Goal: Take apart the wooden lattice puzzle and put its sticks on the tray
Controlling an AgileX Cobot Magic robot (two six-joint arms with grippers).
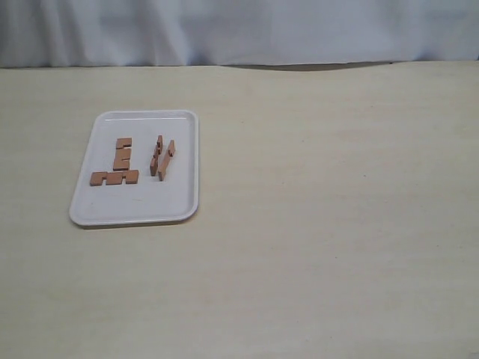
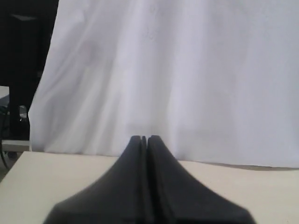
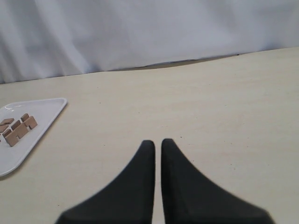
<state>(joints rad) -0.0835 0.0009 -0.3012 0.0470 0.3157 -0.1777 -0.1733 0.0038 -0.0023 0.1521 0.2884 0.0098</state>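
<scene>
The lattice puzzle is apart. Its four reddish-brown notched sticks lie separately on the white tray (image 1: 179,202) at the table's left. One stick (image 1: 123,154) points away from the front and another (image 1: 114,178) lies crosswise below it. Two sticks (image 1: 156,155) (image 1: 167,160) stand on edge side by side. The right wrist view shows the tray (image 3: 46,109) and some sticks (image 3: 18,129) far off to one side. My left gripper (image 2: 144,138) is shut and empty, facing the white curtain. My right gripper (image 3: 158,142) is shut with a hairline gap, empty, above bare table. Neither gripper appears in the exterior view.
A pale wooden table (image 1: 322,224) spreads to the right of the tray and in front of it. A white curtain (image 1: 239,30) hangs along the table's far edge.
</scene>
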